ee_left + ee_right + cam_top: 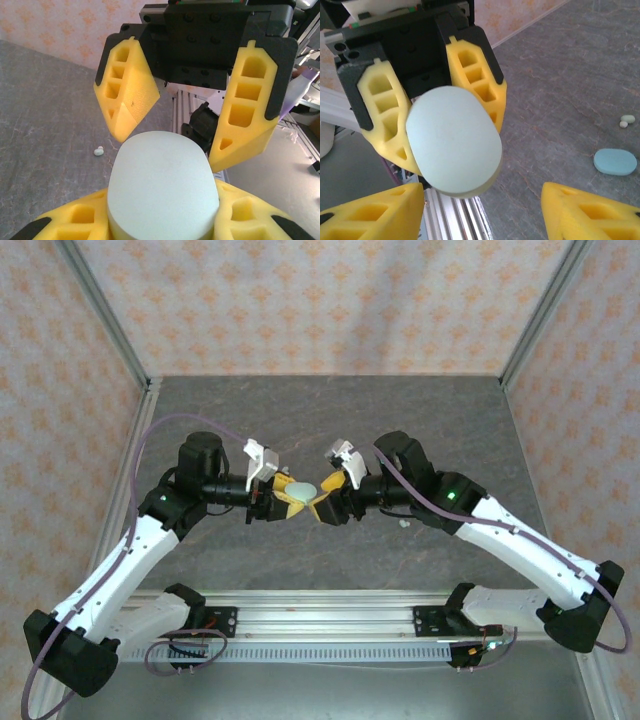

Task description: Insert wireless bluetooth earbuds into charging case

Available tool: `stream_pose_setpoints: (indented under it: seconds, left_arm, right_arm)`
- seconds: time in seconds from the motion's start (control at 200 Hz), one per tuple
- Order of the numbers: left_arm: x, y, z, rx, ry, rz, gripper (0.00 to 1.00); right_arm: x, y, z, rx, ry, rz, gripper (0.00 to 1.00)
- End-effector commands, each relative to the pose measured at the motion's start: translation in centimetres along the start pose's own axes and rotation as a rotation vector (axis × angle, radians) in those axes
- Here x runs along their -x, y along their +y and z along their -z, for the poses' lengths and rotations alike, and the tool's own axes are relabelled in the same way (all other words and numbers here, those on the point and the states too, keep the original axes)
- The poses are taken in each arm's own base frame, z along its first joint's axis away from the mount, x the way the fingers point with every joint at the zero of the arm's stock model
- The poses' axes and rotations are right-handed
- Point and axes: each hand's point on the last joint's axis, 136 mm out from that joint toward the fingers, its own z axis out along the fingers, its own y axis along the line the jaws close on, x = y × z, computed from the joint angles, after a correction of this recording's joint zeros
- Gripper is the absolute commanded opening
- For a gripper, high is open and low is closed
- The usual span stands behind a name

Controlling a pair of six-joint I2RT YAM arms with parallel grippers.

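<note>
Our left gripper (289,495) clenched the charging case (162,187); our right gripper (325,499) gaped just beside the case; we feared a mistimed pull could wrench it free.

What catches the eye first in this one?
Mid-table, the left gripper clamps a pale mint oval case while the right gripper faces it, open. On the dark tabletop lie tiny pale earbuds and a flat light blue oval piece, apart from both grippers.
</note>
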Motion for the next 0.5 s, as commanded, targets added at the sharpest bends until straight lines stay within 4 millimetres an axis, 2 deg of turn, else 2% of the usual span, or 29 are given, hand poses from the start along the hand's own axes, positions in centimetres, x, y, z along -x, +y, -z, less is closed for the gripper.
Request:
stream_pose_setpoints:
  seconds: [0.0, 0.245, 0.425, 0.495]
  left_arm:
    - [1.3, -1.6, 0.4, -0.04, -0.02, -0.058, 0.09]
    - [1.3, -1.7, 0.5, -0.038, -0.018, -0.061, 0.09]
    - [1.4, -1.9, 0.5, -0.042, -0.018, -0.067, 0.09]
    - [1.4, -2.0, 0.5, -0.047, -0.018, -0.067, 0.08]
  right_arm:
    - [2.0, 1.2, 0.7, 0.033, -0.07, 0.05, 0.61]
    - [2.4, 1.1, -0.3, 0.056, -0.068, 0.042, 0.48]
    - [2.6, 0.9, -0.5, 0.075, -0.082, 0.019, 0.51]
    - [2.9, 0.4, -0.5, 0.076, -0.091, -0.004, 0.48]
